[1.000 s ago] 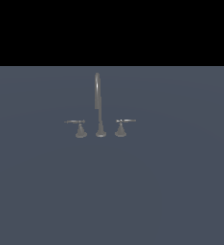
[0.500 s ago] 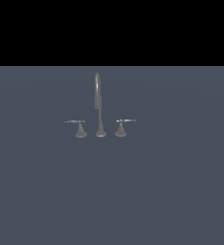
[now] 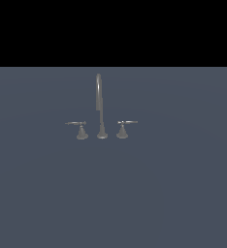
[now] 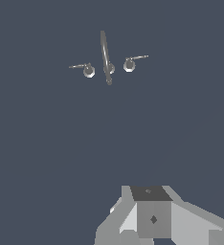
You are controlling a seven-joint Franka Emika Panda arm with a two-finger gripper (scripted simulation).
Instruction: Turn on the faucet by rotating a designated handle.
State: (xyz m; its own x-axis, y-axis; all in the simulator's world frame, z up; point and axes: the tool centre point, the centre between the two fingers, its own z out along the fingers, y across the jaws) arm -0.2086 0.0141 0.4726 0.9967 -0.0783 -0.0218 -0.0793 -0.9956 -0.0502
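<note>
Faucet (image 3: 100, 107) mid-surface, handle (image 3: 77, 124) on exterior view's left of spout, well apart from gripper (image 4: 152, 217), claw spread not discernible; risk: striking tall spout or catching twin lever (image 3: 125, 122) on approach

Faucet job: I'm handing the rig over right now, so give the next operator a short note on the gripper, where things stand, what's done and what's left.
Gripper: only its body shows at the wrist view's edge, so open or shut cannot be told; it holds nothing visible and is well away from the faucet.
Faucet: stands upright on the grey surface, gooseneck spout between two levers.
Handle: the lever on the exterior view's left, pointing outward, untouched.
Done: nothing yet; the arm is out of the exterior view.
Left: approach, contact that handle, rotate it.
</note>
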